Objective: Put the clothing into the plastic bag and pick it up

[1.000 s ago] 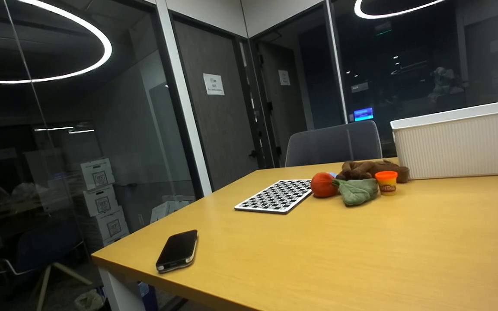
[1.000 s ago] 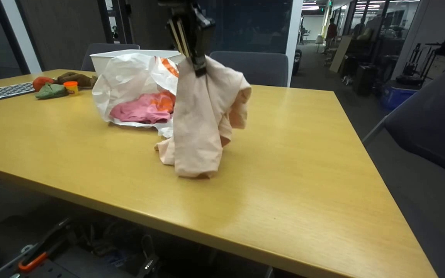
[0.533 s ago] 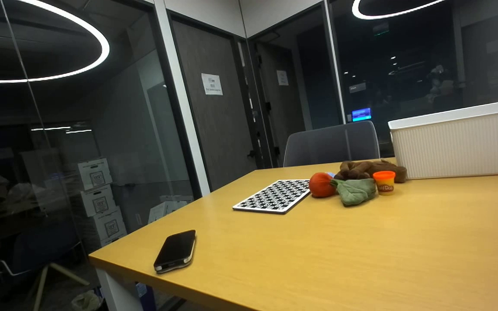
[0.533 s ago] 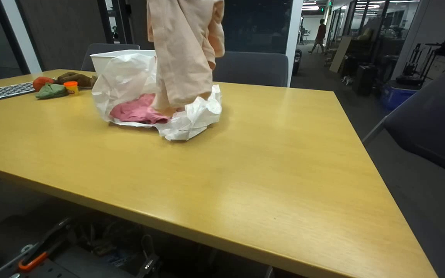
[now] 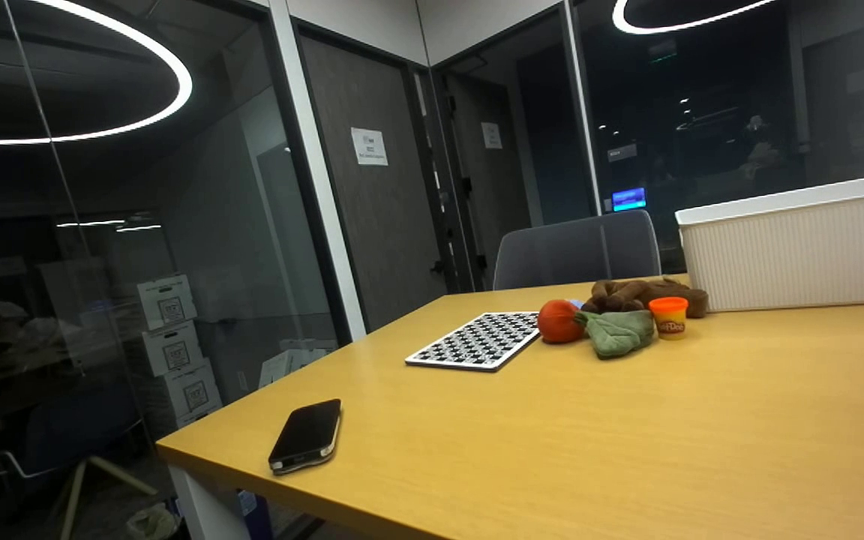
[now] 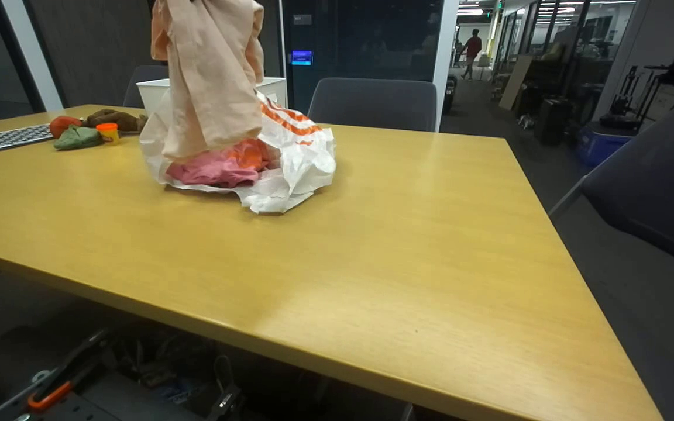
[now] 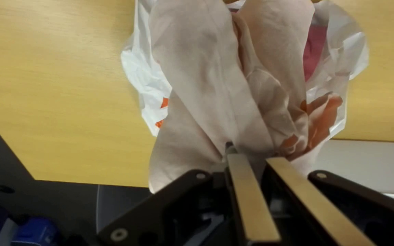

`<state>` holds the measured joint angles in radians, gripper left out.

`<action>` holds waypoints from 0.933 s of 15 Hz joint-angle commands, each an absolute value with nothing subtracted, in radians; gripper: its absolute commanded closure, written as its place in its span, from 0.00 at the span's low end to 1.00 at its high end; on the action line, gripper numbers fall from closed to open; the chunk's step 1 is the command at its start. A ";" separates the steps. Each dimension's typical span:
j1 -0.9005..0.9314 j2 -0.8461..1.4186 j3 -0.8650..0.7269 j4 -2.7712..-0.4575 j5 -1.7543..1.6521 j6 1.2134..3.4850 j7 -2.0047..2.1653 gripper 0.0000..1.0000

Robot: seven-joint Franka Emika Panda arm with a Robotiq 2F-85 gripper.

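My gripper (image 7: 251, 159) is shut on a pale peach garment (image 7: 210, 68) in the wrist view. In an exterior view the garment (image 6: 214, 76) hangs down from the top edge, over the left part of the white plastic bag (image 6: 308, 161); the gripper is above that frame. The bag lies on its side on the table, its opening facing that camera, with orange stripes. A pink garment (image 6: 211, 168) lies inside it. In the wrist view the bag (image 7: 145, 73) and a bit of the pink garment (image 7: 315, 48) show beneath the peach one.
A white ribbed bin (image 5: 799, 251) stands behind the bag. Beside it lie a brown plush (image 5: 634, 294), a Play-Doh tub (image 5: 670, 321), a green cloth leaf (image 5: 618, 332), an orange-red ball (image 5: 559, 322) and a checkered board (image 5: 477, 342). A phone (image 5: 306, 436) lies near a table corner.
The peach garment has risen off the table area in front of the bag and moved left until it hangs over the bag. The gripper has gone out of the top of the exterior view.
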<state>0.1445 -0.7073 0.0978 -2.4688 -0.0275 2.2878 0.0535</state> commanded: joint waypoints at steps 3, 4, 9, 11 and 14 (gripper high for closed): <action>0.167 -0.511 0.146 -2.423 -0.020 2.343 0.029 0.95; 0.171 -0.486 0.149 -2.422 -0.021 2.344 0.024 0.95; 0.175 -0.360 0.172 -2.394 -0.045 2.314 0.003 0.95; 0.179 -0.307 0.175 -2.362 -0.047 2.290 -0.014 0.95; 0.175 -0.218 0.187 -2.296 -0.062 2.246 -0.016 0.94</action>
